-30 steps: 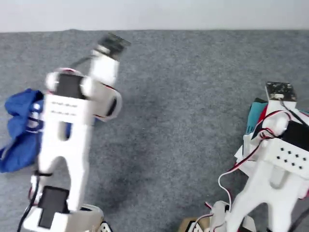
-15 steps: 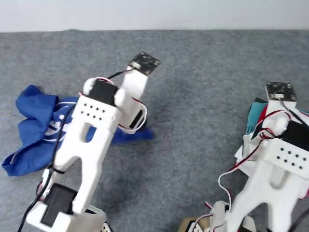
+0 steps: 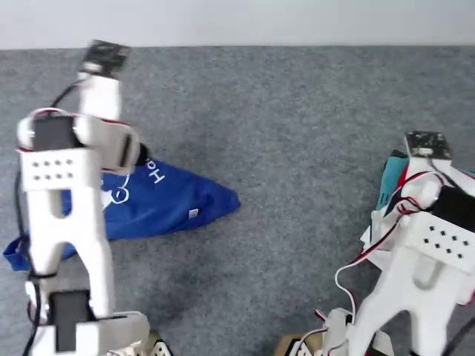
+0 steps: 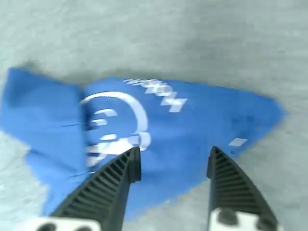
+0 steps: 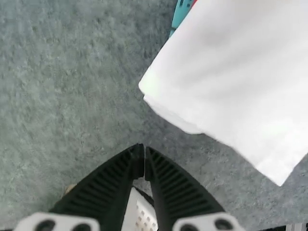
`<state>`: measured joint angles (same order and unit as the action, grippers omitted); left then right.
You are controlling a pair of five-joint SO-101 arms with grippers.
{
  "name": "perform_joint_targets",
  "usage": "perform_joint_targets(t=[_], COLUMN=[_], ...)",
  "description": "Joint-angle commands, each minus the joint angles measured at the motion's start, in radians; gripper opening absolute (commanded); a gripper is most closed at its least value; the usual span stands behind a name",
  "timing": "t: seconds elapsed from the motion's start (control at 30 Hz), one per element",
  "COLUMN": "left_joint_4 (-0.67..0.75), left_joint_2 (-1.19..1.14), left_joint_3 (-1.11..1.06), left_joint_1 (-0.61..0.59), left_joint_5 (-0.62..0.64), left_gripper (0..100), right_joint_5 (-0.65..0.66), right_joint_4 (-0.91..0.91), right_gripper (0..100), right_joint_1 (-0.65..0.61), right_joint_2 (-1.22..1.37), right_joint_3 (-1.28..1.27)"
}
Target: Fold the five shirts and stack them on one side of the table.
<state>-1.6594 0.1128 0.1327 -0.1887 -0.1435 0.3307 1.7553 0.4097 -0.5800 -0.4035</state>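
Now, with my left gripper (image 4: pixel 174 154) open above the blue shirt (image 3: pixel 174 202) roughly spread on the table (image 3: pixel 312 148) at its left, I'd pinch one hem and spread it flat, my right gripper (image 5: pixel 144 150) closed beside the white folded shirt (image 5: pixel 231 72).

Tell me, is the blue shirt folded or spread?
Spread, roughly: the blue shirt lies flat in an uneven wedge, print up, no neat fold.

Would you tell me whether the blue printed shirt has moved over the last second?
Yes: the blue printed shirt has spread from the left edge of the grey table toward its centre.
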Motion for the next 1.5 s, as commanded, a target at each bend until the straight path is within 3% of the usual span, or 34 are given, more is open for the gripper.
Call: perform_joint_targets(t=[0.0, 0.23, 0.43, 0.53, 0.67, 1.0, 1.17, 1.3, 1.47], left_joint_4=[0.100, 0.269, 0.373, 0.391, 0.351, 0.118, -0.095, -0.095, -0.094], left_joint_2=[-0.087, -0.296, -0.433, -0.505, -0.528, -0.158, 0.021, 0.133, 0.238], left_joint_3=[0.036, 0.041, 0.041, 0.041, 0.041, 0.036, 0.030, -0.087, -0.412], left_joint_1=[-0.149, -0.295, -0.348, -0.341, -0.307, -0.203, -0.103, -0.123, -0.221], left_joint_5=[-0.092, -0.180, -0.184, -0.196, -0.287, -0.296, -0.402, -0.450, -0.681], left_gripper=[23, 23, 23, 15, 0, 0, 0, 0, 0], right_joint_5=[-0.011, -0.011, -0.009, -0.011, -0.011, -0.006, -0.006, -0.006, -0.005], right_joint_4=[0.041, 0.041, 0.039, 0.039, 0.039, 0.038, 0.038, 0.038, 0.038], right_gripper=[0.9, 0.9, 0.9, 0.9, 0.9, 0.9, 0.9, 0.9, 0.9], right_joint_1=[-0.013, -0.013, -0.013, -0.013, -0.013, -0.013, -0.013, -0.013, -0.013], right_joint_2=[-0.031, -0.033, -0.033, -0.033, -0.033, -0.033, -0.033, -0.033, -0.033], right_joint_3=[-0.028, -0.061, -0.061, -0.061, -0.061, -0.061, -0.061, -0.061, -0.061])
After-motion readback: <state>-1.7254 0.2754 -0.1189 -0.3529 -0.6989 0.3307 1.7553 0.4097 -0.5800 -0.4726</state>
